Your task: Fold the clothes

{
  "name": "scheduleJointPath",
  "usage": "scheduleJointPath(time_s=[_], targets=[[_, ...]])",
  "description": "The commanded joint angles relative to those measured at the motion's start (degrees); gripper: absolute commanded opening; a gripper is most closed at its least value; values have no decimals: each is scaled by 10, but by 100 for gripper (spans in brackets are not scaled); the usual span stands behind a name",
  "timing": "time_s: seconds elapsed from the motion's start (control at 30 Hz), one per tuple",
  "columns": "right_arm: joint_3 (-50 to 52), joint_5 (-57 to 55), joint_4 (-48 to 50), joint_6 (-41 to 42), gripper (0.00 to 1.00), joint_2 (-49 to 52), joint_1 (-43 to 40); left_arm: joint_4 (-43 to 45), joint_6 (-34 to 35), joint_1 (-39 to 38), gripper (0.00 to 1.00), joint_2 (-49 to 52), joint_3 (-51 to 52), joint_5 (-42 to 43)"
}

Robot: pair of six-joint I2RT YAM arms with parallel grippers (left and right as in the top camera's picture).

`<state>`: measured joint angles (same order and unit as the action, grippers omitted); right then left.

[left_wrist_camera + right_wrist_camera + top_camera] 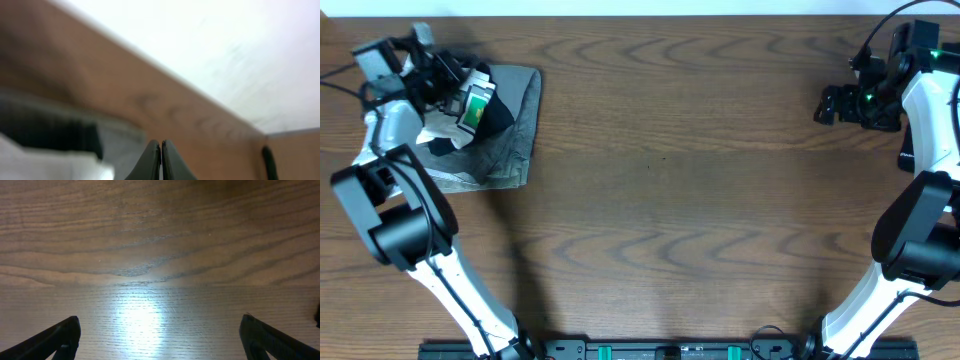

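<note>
Overhead, the T-shirt (505,130) lies as a folded, roughly square bundle at the far-left part of the bench (670,200). It looks grey across most of the bundle, with a whiter fold on its left side. A small green print (472,112) shows on that whiter fold, near the bundle's middle.

The left hand (460,92) sits right over the upper left corner of the T-shirt, just beside the print, and the white arm links run down past the bundle's left edge. From the overhead view I cannot tell whether it touches the cloth.

The left wrist view is blurred. It shows the left hand (161,150) with its fingers (152,164) pressed together tip to tip. Grey and white fabric of the T-shirt (55,160) fills the lower left of the picture beside them, and the brown bench (150,85) runs away behind. Whether any cloth is caught between the tips cannot be told.

The right hand (832,104) is well apart from the T-shirt, at the opposite far corner of the bench. In the right wrist view the right hand (160,337) is spread wide, with its dark fingers (60,337) at the two lower corners of the picture over bare wood grain (160,240) with a bright glare patch.
</note>
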<state>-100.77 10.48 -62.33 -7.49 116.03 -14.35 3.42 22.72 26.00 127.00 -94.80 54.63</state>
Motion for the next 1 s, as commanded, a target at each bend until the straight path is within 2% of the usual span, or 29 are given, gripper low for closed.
scheduleJointPath(time_s=[0.0, 0.2, 0.47, 0.63, 0.73, 0.97], targets=[[-2, 0, 0, 8, 99, -1, -3, 41, 70, 28, 6, -55, -6, 7], [-2, 0, 0, 8, 99, -1, -3, -1, 75, 56, 6, -43, -4, -112], [-2, 0, 0, 8, 99, -1, -3, -3, 54, 65, 6, 36, -1, -180], [-2, 0, 0, 8, 99, -1, -3, 1, 41, 66, 7, 76, -1, -178], [-2, 0, 0, 8, 99, -1, -3, 5, 42, 66, 6, 68, -5, -143], [-2, 0, 0, 8, 99, -1, -3, -8, 61, 55, 6, -61, -10, -131]])
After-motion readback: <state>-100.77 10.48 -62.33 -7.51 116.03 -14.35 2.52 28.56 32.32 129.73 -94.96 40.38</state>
